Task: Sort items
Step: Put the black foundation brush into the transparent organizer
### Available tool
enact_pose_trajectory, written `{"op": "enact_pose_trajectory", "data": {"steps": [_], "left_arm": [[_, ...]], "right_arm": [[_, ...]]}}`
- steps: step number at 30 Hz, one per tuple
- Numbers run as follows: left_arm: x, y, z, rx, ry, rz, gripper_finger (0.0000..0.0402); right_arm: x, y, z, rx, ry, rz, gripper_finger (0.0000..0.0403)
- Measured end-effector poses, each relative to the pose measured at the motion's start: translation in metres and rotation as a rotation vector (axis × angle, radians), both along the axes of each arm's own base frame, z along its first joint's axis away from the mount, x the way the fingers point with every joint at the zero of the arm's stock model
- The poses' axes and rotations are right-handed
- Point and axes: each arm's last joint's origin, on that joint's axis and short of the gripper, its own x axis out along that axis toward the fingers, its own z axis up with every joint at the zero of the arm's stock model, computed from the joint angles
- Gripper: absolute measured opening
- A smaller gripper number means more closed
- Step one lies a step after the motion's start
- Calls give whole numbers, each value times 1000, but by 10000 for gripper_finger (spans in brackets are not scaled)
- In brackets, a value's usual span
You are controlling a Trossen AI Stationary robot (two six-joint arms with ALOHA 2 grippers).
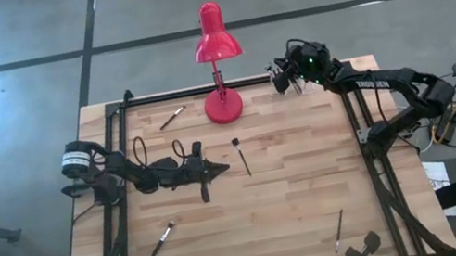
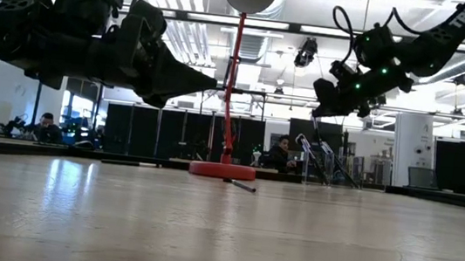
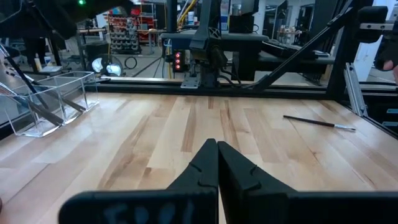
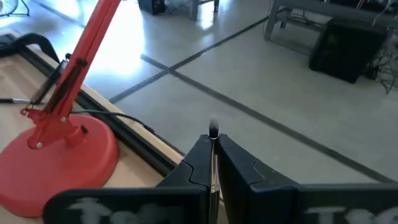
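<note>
Several thin brushes lie flat on the wooden table: one (image 1: 172, 117) left of the lamp, one (image 1: 240, 156) at the middle, one (image 1: 161, 240) near-left, one (image 1: 338, 229) near-right, the last also showing as a brush (image 3: 318, 122) in the left wrist view. My left gripper (image 1: 219, 169) (image 3: 217, 146) is shut and empty, hovering level above the table (image 2: 210, 81) just left of the middle brush. My right gripper (image 1: 279, 79) (image 2: 319, 105) hangs high at the far right corner, shut on a brush (image 4: 213, 129). Below it stand clear bins (image 2: 317, 162) (image 3: 43, 102) holding more brushes. My right gripper (image 4: 213, 140) pinches a thin brush between its two fingers. The shaft (image 4: 213, 163) runs along the fingers, and its dark tip (image 4: 213, 129) sticks out just past the fingertips. The brush is lifted clear of the table; the rest of it is hidden behind the fingers.
A red desk lamp (image 1: 218, 64) stands on its round base (image 4: 59, 155) at the middle of the far edge, close to the right gripper. Black frame rails (image 1: 121, 213) run along both table sides. People sit in the room beyond (image 2: 281, 154).
</note>
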Motion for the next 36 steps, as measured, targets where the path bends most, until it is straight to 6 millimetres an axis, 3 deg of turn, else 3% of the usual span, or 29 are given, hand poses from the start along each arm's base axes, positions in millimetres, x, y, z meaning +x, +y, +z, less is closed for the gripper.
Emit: {"op": "enact_pose_trajectory", "data": {"steps": [15,28,32,36], "left_arm": [[0,0,0,0,1,0,0],[0,0,0,-2,3,5,0],[0,0,-1,-5,7,5,0],[0,1,-2,-14,18,43,0]], "right_arm": [[6,-6,-10,77,23,-15,17],[8,-9,7,129,52,-23,120],[11,-6,9,107,117,18,103],[14,7,7,75,148,76,52]]}}
